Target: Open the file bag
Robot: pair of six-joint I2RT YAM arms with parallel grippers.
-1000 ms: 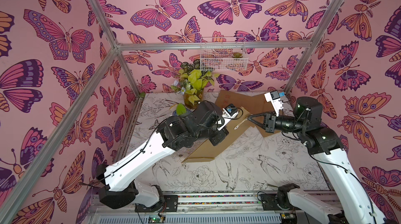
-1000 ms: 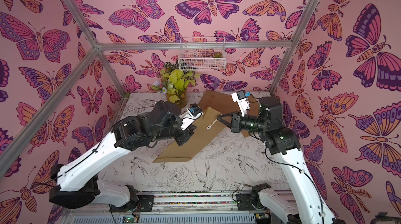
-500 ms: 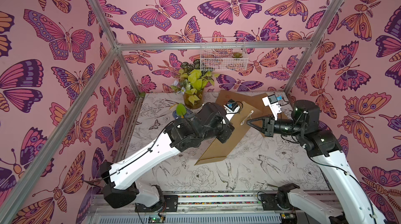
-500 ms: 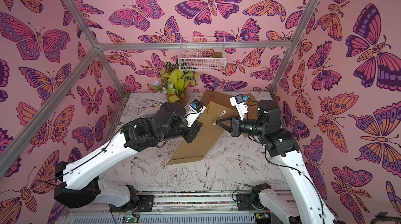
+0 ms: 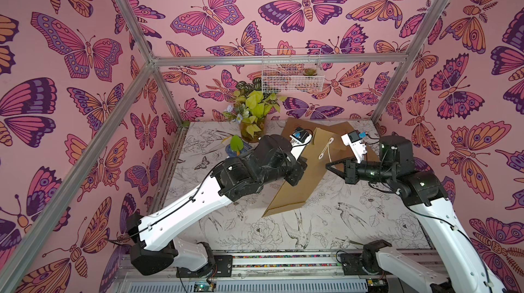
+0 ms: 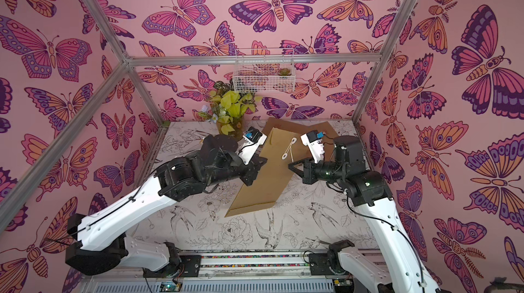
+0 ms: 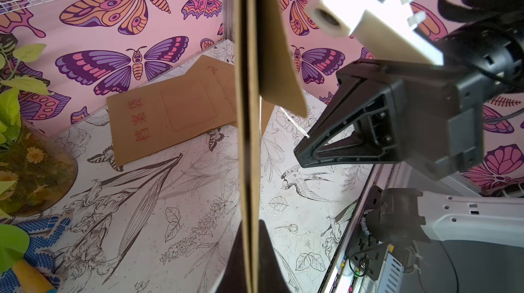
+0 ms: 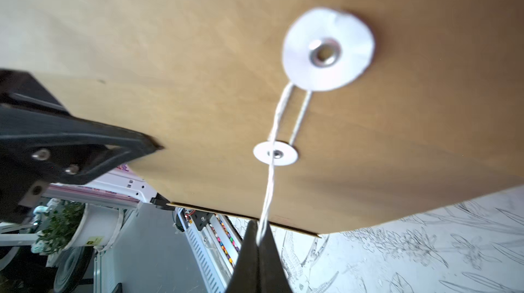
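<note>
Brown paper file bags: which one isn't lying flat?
The brown paper file bag held up by the left claw, its white string pinched by the right claw; the other bags lie flat behind it.

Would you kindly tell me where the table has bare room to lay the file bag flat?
The widest bare patch is the table's front, between the two arm bases and the lifted file bag's lower edge. The back is crowded: vase, second file bag. Mid-table both arms meet, left fingers pinching the bag, right fingers its string.
</note>
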